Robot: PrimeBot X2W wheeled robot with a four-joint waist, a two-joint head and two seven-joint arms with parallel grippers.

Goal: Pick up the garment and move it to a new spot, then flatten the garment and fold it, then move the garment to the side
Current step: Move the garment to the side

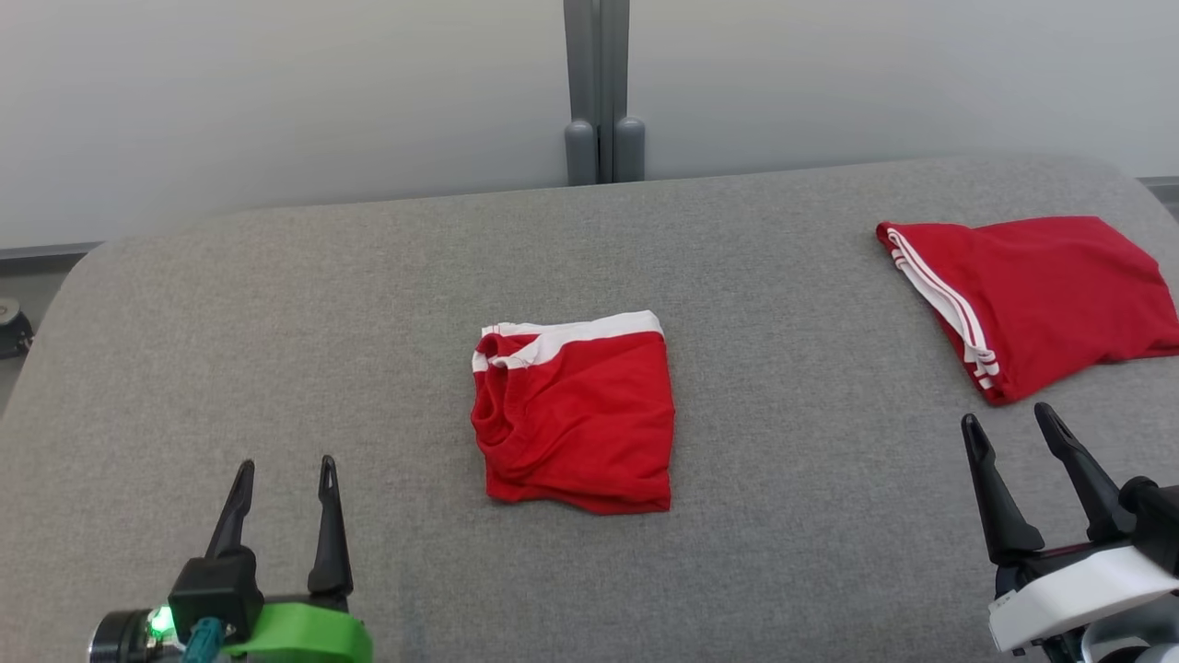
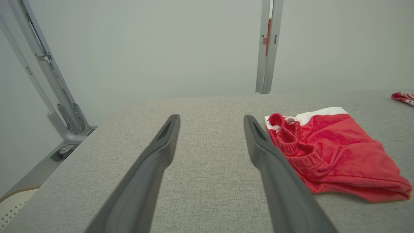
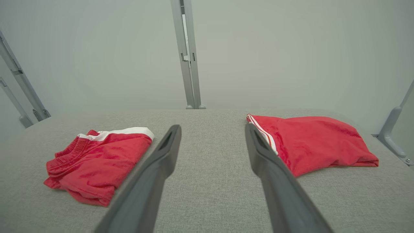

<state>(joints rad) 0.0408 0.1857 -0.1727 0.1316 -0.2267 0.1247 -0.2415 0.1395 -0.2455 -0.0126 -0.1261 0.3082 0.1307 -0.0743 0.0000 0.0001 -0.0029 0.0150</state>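
Grey fabric-covered table, rounded far corners. Centre: folded red garment, white band along far edge, gathered waist at left, possibly shorts. Far right: second red garment, white stripes, folded flat, well apart.

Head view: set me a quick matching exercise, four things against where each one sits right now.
Things:
1. white-banded red garment
2. striped red garment
3. left fingers
4. right fingers

Places:
A. lower right, spread open, empty
B. middle of the grey surface
C. lower left, spread open, empty
D. far right of the surface

Pairs: 1-B, 2-D, 3-C, 4-A
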